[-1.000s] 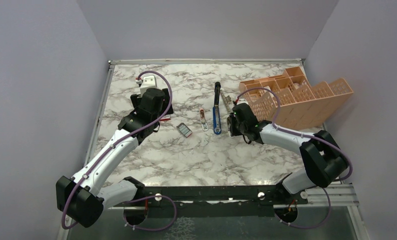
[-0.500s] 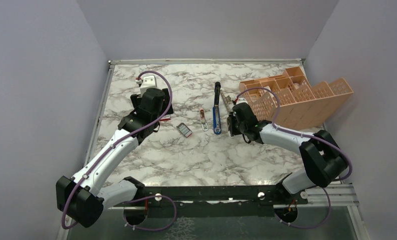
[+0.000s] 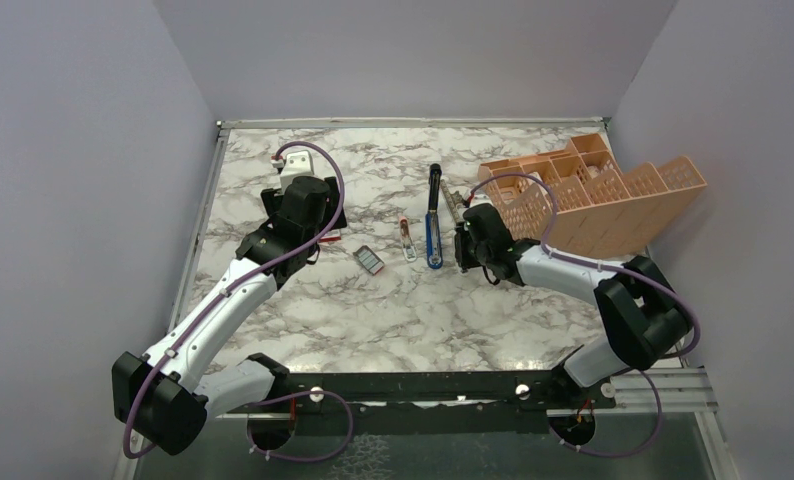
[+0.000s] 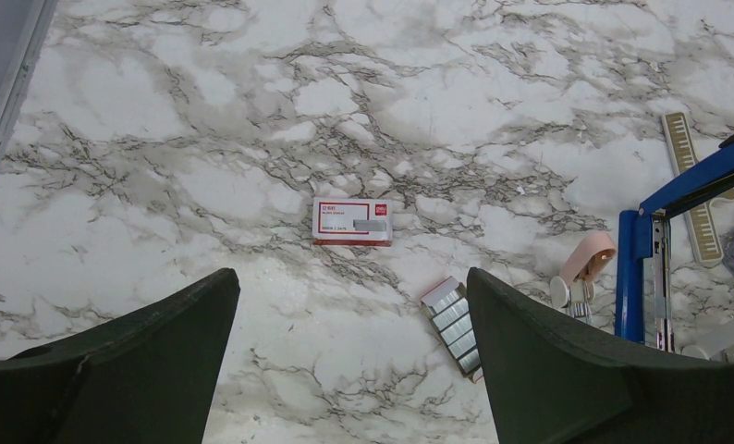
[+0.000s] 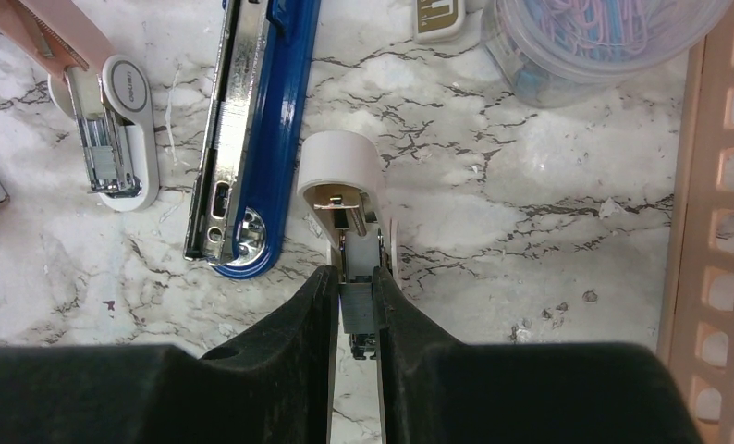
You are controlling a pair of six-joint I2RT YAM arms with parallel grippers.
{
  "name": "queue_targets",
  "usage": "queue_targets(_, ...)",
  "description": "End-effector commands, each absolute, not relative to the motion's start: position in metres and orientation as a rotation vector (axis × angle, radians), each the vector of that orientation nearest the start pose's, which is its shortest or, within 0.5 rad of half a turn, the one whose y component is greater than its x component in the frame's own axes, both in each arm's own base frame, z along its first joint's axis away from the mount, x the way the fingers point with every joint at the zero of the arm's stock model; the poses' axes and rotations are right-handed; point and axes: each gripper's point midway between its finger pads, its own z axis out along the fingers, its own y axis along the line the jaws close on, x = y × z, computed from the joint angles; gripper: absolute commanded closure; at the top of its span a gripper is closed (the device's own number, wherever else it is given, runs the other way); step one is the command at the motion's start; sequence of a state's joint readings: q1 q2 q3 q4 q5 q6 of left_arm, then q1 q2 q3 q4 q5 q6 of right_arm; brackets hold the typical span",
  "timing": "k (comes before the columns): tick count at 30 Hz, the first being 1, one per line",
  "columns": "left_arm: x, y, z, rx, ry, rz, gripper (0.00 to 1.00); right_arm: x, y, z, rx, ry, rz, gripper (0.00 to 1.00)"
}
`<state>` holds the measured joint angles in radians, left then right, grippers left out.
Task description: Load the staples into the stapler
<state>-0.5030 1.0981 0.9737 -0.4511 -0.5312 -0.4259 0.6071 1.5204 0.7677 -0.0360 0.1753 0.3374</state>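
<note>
The blue stapler (image 3: 433,235) lies opened flat mid-table, and its metal channel (image 5: 234,120) shows in the right wrist view. My right gripper (image 5: 354,277) is shut on a short grey strip of staples (image 5: 360,310), just right of the stapler's rounded end and over a small white stapler-like piece (image 5: 343,171). More staples fill a small dark tray (image 4: 454,322) beside the red-and-white box (image 4: 351,221). My left gripper (image 4: 349,277) hangs open above bare marble, with the tray near its right finger. From above, the right gripper (image 3: 461,252) sits beside the stapler and the left gripper (image 3: 318,235) is left of the tray (image 3: 370,260).
A small pink stapler (image 5: 104,111) lies left of the blue one. A clear tub of paper clips (image 5: 604,37) and a tan-and-white block (image 5: 437,18) sit beyond my right gripper. An orange lattice organizer (image 3: 603,200) stands at the right. A thin ruled strip (image 4: 691,185) lies by the stapler.
My right wrist has crept slightly toward the stapler, still holding the staple strip. The left arm has not moved.
</note>
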Motion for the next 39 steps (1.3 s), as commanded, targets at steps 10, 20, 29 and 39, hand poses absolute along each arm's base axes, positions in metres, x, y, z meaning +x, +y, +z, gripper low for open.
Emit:
queue_targets(10,0.324,-0.093,0.220,-0.227,2.041,-0.013,0.07,0.330,0.206,0.071,-0.248,2.272,0.284,0.76)
queue_targets(20,0.324,-0.093,0.219,-0.227,2.041,-0.015,0.07,0.332,0.204,0.073,-0.277,2.238,0.268,0.76)
queue_targets(29,0.324,-0.094,0.219,-0.227,2.044,-0.016,0.07,0.332,0.203,0.068,-0.297,2.245,0.255,0.76)
queue_targets(39,0.324,-0.094,0.218,-0.227,2.044,-0.016,0.07,0.330,0.200,0.060,-0.296,2.264,0.239,0.76)
